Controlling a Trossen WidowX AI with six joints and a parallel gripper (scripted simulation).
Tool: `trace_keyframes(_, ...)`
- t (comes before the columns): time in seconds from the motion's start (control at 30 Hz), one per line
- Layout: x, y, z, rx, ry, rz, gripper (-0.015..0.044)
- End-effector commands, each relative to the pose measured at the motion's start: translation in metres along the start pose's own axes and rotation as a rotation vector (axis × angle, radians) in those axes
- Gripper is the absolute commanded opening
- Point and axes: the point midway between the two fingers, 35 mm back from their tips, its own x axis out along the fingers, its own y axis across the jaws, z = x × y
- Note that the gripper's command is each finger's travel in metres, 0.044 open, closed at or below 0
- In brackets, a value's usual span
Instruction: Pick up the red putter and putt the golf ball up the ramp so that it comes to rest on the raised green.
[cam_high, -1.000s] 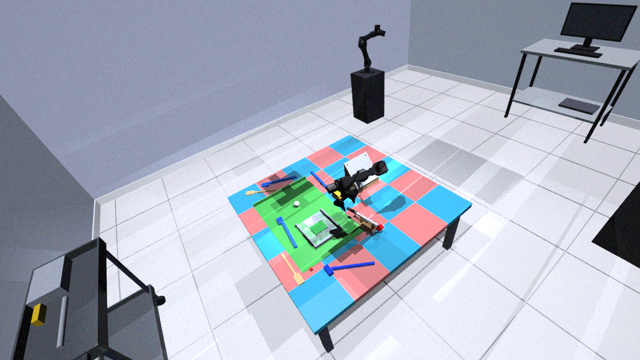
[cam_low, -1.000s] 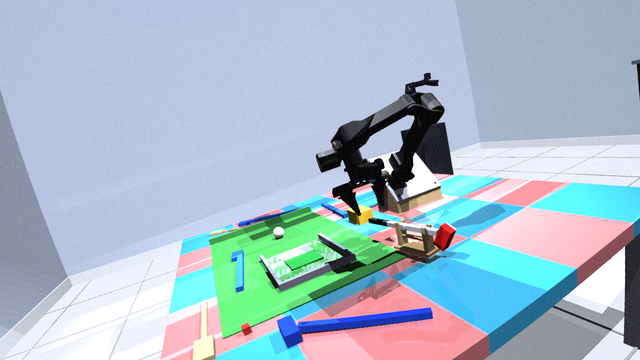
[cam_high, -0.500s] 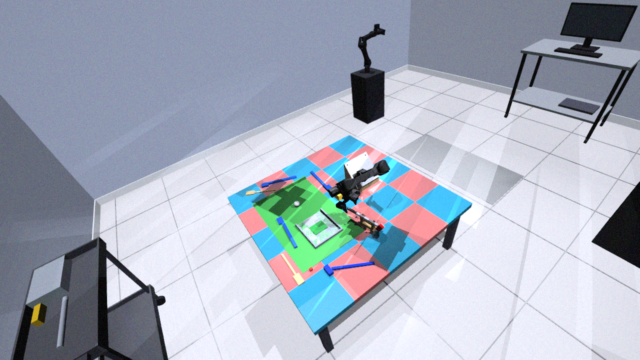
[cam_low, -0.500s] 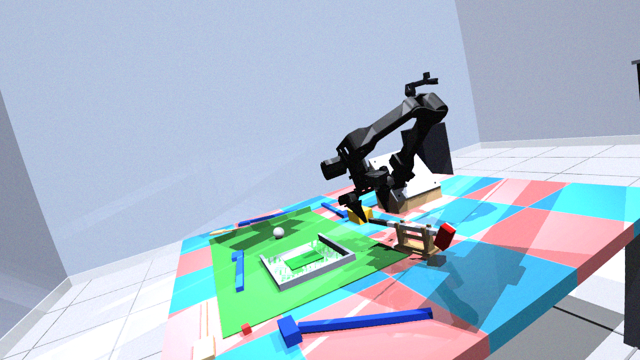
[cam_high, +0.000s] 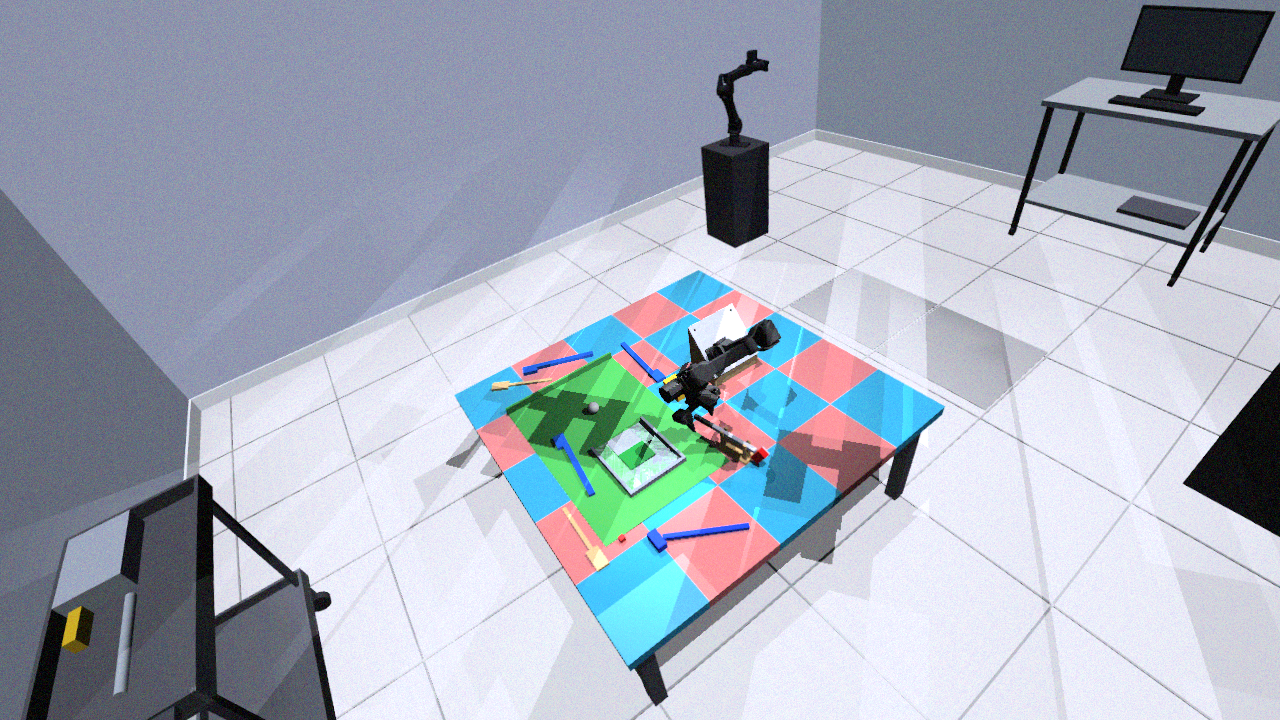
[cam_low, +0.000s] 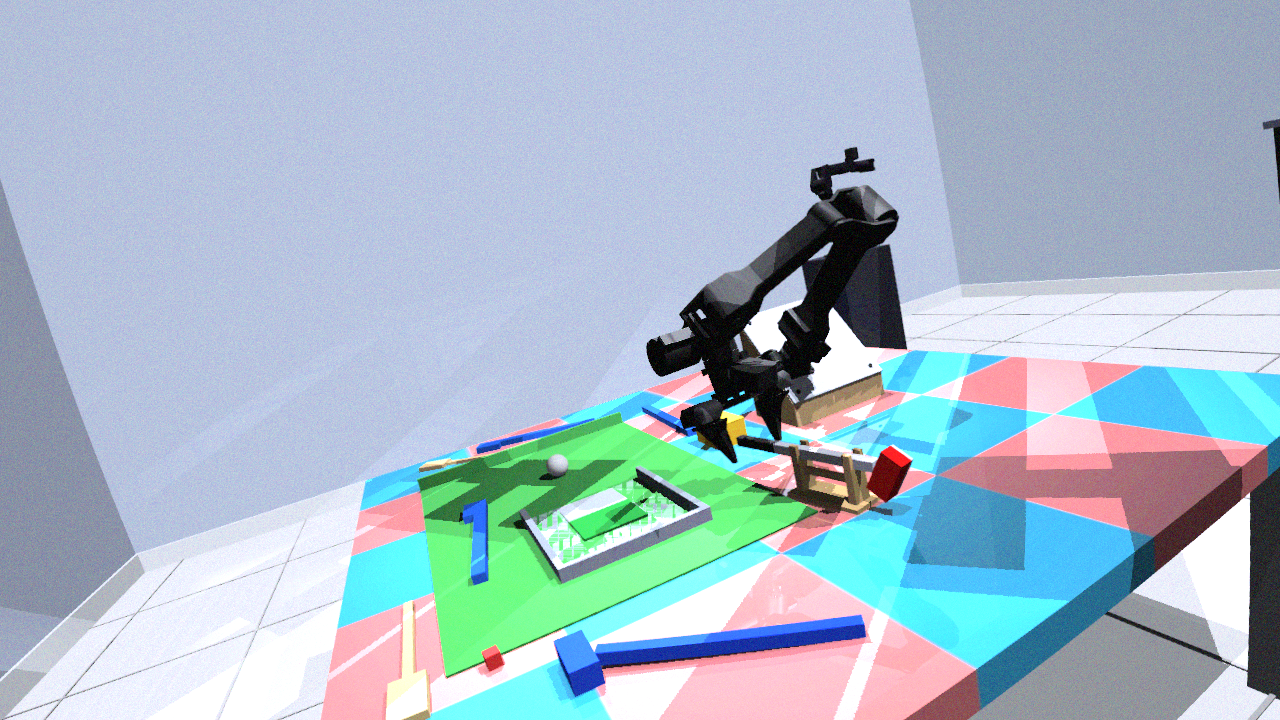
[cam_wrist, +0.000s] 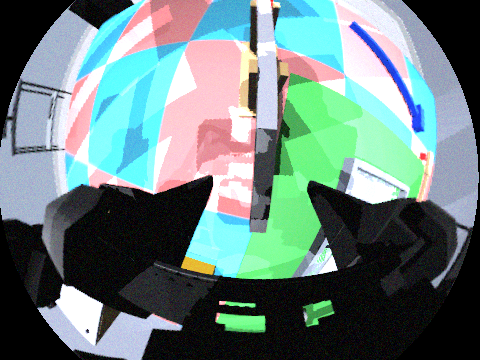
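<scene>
I hold the tool (cam_low: 750, 428) fully open and empty, poised over the dark grip end of the putter (cam_low: 819, 454), which lies on its wooden rack (cam_low: 827, 483) on the counter (cam_low: 1029, 537). I judge it best to centre the shaft between the fingers, lower, then close. The ball (cam_low: 557, 462) sits on the green mat (cam_low: 483, 608). The ramp's slope is hard to make out; the grip's end shows between the fingertips.
</scene>
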Motion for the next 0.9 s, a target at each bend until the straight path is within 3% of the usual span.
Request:
trace_keyframes(0.0,0.007,0.002,-0.001,0.006,-0.005,0.004,0.044)
trace_keyframes(0.37,0.02,0.002,-0.004,0.006,-0.007,0.004,0.044)
trace_keyframes(0.87,0.017,0.001,-0.003,0.0,-0.005,0.001,0.0046)
